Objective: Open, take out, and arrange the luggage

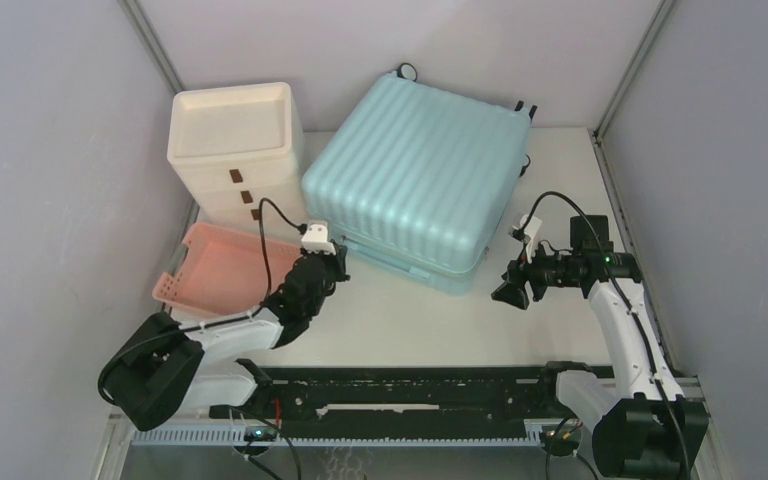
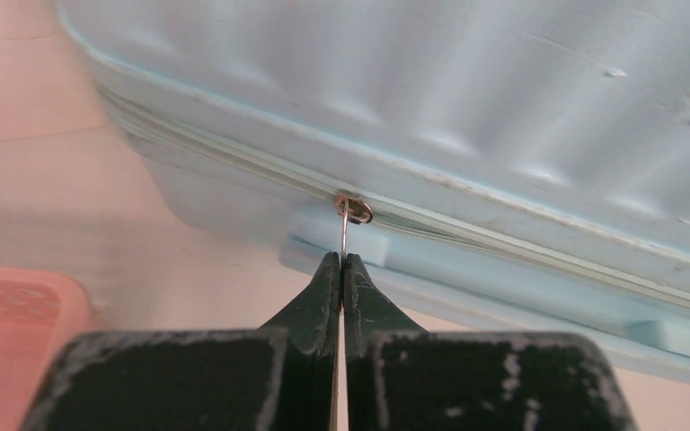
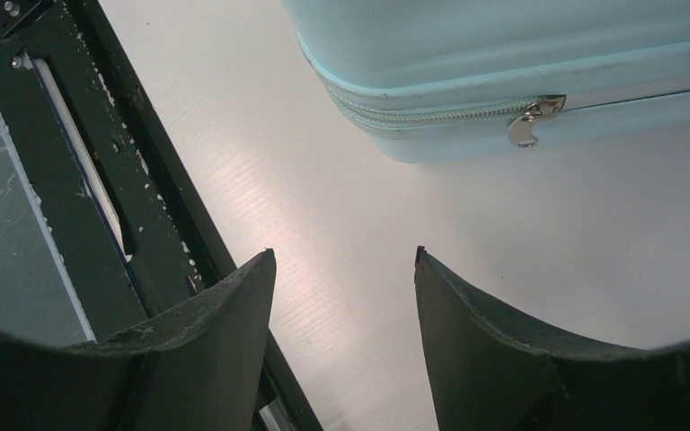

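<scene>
One luggage (lid down), pink basket beside cabinet

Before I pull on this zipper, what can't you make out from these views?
- Every view: the inside of the suitcase is hidden by its closed shell.
- Left wrist view: the lower end of the zipper pull is buried between the shut fingers of the left gripper.
- Right wrist view: the zipper track past the second slider is cut off by the right edge.
- Top view: the contents of the cabinet are hidden by its closed drawer fronts.
</scene>
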Robot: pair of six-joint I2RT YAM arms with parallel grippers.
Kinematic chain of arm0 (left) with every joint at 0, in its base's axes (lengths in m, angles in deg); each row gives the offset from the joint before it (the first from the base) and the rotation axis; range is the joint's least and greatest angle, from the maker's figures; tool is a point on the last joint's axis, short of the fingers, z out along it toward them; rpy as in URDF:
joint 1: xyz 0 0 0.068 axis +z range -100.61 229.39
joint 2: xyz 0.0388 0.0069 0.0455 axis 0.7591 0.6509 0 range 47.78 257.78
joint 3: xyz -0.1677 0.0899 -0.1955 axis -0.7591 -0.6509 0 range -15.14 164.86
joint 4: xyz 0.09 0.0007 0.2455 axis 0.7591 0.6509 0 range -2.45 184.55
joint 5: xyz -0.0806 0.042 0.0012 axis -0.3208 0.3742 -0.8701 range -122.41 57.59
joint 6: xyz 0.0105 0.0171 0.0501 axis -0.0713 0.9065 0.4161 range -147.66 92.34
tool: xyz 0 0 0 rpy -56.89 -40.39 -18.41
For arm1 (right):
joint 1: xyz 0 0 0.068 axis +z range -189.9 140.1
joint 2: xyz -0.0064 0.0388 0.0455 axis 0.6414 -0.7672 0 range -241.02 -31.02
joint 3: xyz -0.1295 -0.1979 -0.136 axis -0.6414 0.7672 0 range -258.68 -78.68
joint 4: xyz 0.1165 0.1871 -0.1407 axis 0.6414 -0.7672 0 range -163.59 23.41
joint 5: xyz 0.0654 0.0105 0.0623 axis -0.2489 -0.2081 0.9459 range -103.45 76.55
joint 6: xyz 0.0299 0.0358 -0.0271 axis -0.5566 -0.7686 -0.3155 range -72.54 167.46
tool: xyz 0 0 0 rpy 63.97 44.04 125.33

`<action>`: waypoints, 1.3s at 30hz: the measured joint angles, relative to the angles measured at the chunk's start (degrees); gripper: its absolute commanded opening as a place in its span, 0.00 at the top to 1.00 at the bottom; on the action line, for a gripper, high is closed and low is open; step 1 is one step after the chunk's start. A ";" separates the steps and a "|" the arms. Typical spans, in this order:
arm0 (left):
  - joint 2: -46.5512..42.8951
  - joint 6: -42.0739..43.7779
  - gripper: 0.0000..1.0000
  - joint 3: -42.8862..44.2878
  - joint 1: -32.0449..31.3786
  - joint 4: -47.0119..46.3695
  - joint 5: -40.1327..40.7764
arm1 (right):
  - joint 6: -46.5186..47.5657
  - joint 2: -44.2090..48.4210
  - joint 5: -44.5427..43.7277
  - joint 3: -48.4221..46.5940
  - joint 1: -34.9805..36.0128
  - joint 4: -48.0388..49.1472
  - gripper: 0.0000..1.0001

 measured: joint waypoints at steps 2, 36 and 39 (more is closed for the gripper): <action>-0.48 0.07 1.00 -0.07 1.29 0.59 -0.17 | 0.02 -0.04 0.00 0.00 0.02 0.00 0.34; 3.23 -3.13 0.90 9.44 22.62 13.44 -13.03 | 0.02 -0.17 -0.15 0.00 0.46 0.00 0.34; 4.35 -3.28 0.64 11.23 23.85 15.85 -13.27 | 0.02 -0.20 -0.17 0.00 0.46 0.00 0.34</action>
